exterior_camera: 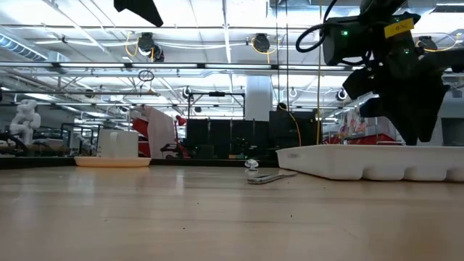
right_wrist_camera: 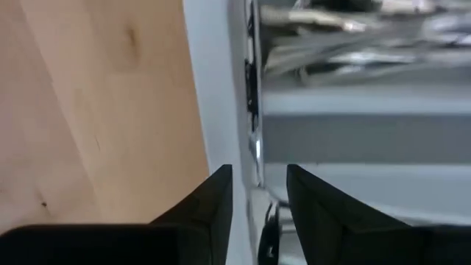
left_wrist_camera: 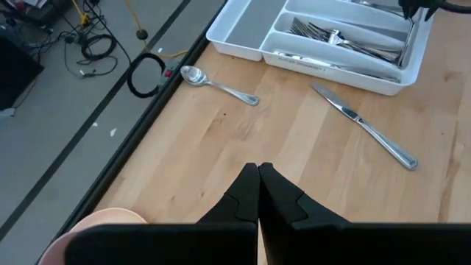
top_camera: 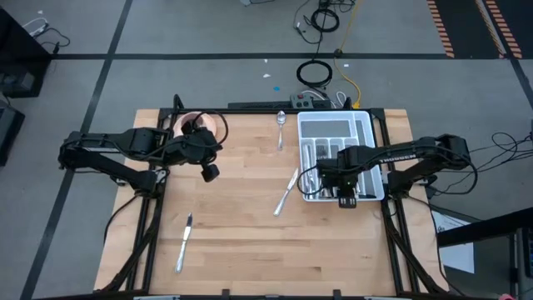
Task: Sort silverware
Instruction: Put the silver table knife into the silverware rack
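At the left of the high view the left gripper is hanging over bare wood just below the pink saucer, its fingers pressed together on nothing. It is waiting.

Low in the left of that frame a knife is lying alone on the table. Toward the centre a spoon is resting near the table's upper edge, and a second knife is lying slanted just left of the white tray. Three pieces are therefore waiting loose.

At the right, the right gripper is hovering over the lower edge of the tray. In the right wrist view its fingers are standing apart with nothing between them, straddling the tray's wall. Forks and other sorted silverware are filling the tray's compartments.

This is looking like the start of a pick-up, with the right gripper empty above the tray. The next move is probably calling for a slight lowering, then a close on the utensil lying along the tray's wall, lining the fingers across its slim handle.
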You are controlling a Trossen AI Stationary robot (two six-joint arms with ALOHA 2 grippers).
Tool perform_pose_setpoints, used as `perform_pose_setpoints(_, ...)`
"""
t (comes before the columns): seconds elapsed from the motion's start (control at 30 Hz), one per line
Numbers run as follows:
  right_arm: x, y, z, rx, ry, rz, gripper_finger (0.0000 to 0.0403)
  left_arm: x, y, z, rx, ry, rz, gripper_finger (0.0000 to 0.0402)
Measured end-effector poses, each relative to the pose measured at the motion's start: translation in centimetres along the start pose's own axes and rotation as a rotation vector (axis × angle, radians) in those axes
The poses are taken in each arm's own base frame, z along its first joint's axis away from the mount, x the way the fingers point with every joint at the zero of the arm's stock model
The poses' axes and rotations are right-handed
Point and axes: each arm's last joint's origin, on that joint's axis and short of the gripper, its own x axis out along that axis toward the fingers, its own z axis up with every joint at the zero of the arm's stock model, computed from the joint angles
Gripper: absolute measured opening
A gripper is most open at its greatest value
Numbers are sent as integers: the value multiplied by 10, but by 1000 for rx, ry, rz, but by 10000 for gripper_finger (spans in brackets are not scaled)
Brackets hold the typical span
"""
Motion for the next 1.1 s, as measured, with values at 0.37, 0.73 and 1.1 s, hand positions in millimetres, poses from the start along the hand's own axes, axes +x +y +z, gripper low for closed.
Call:
perform_pose_setpoints(0.37,14,-11,0,13,-37,3,119,0,0,0,1,-1,0,0)
perform_pose_setpoints(0.73,18,-12,-1,6,-35,4,119,0,0,0,9,-2,4,0)
perform_pose_setpoints(1.1,33,-15,2,4,28,53,119,0,0,0,9,-5,15,3)
